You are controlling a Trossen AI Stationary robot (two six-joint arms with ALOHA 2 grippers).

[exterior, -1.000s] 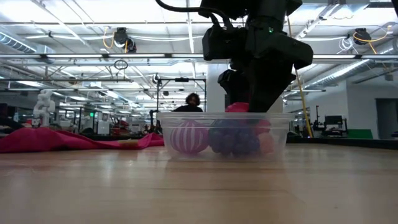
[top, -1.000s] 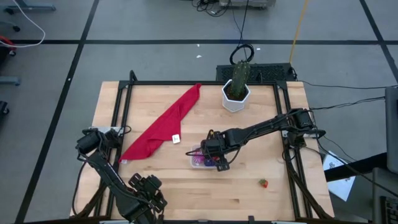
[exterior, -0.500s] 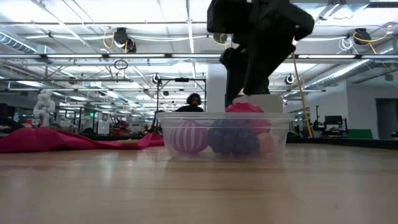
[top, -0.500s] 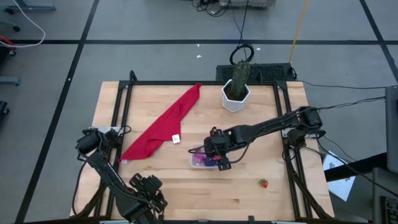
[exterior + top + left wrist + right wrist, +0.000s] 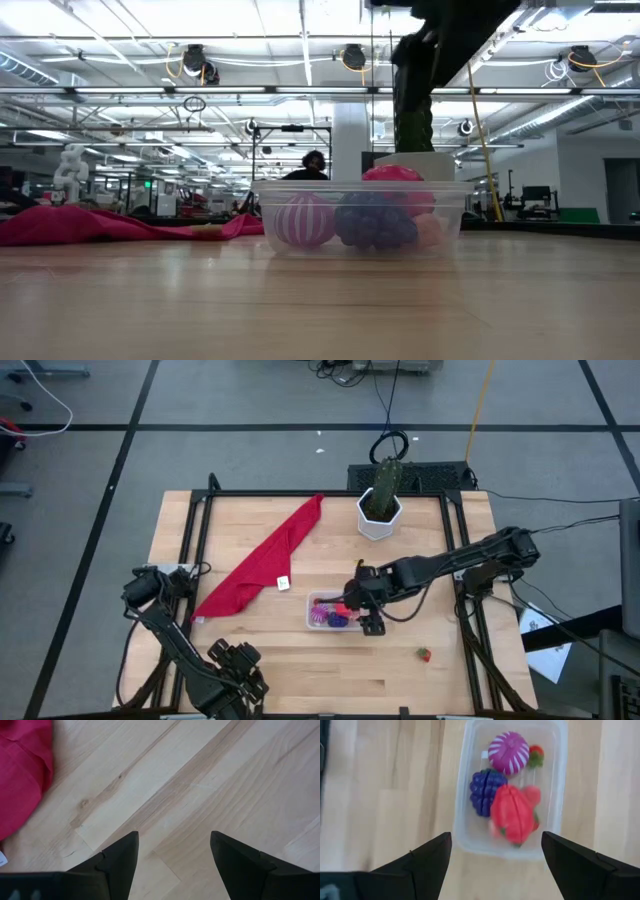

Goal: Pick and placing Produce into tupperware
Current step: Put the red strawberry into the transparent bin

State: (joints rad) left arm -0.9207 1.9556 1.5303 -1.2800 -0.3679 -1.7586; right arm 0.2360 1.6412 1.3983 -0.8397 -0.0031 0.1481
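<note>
Produce (image 5: 506,795) in tupperware (image 5: 462,785) — right end effector (image 5: 492,857) above

The pale wooden table (image 5: 400,670) with its black frame carried a long red cloth (image 5: 262,560) towards the left; a white hexagonal pot with a green cactus (image 5: 381,510) stood at the far edge; a small clear plastic container (image 5: 330,612) sat mid-table; one tiny red toy fruit (image 5: 424,654) lay apart near the right.
</note>
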